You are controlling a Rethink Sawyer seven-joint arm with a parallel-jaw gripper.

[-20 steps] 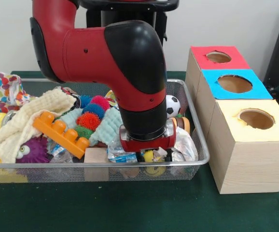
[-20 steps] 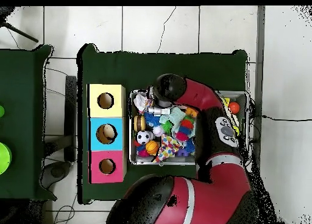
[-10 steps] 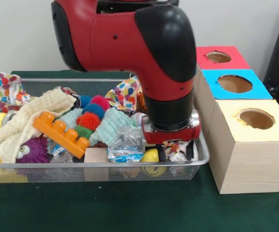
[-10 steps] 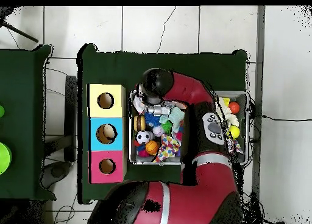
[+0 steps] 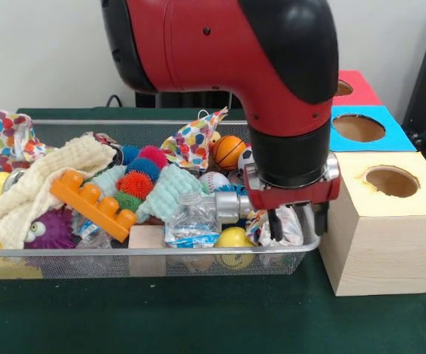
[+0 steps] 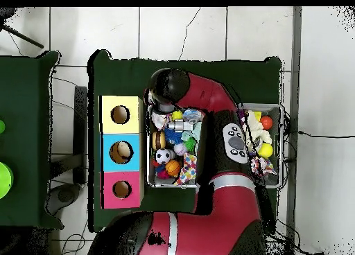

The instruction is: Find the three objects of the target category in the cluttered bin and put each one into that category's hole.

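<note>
Between the black fingers at the bin's right near corner, a dotted cloth lies in the bin, white with coloured spots, showing just above the wire rim. It is not held by the gripper, whose fingers are open and wide apart. The cloth still sits among the clutter, and its lower edge is hidden behind the mesh of the bin. The yellow hole lies to the right of the cloth in the front view, in the nearest wooden box, which stands just beside the bin's right end. Getting the open fingers onto the cloth and closing them is judged to be what the next move turns on, since the cloth still lies in the bin. Two more dotted pieces are seen: one propped near the far middle beside an orange ball, another draped over the far left corner. The arm is posed with its wrist pointing straight down, the elbow bulking above the bin's right half. From overhead, the wrist is seen over the bin's end nearest the yellow hole.
</note>
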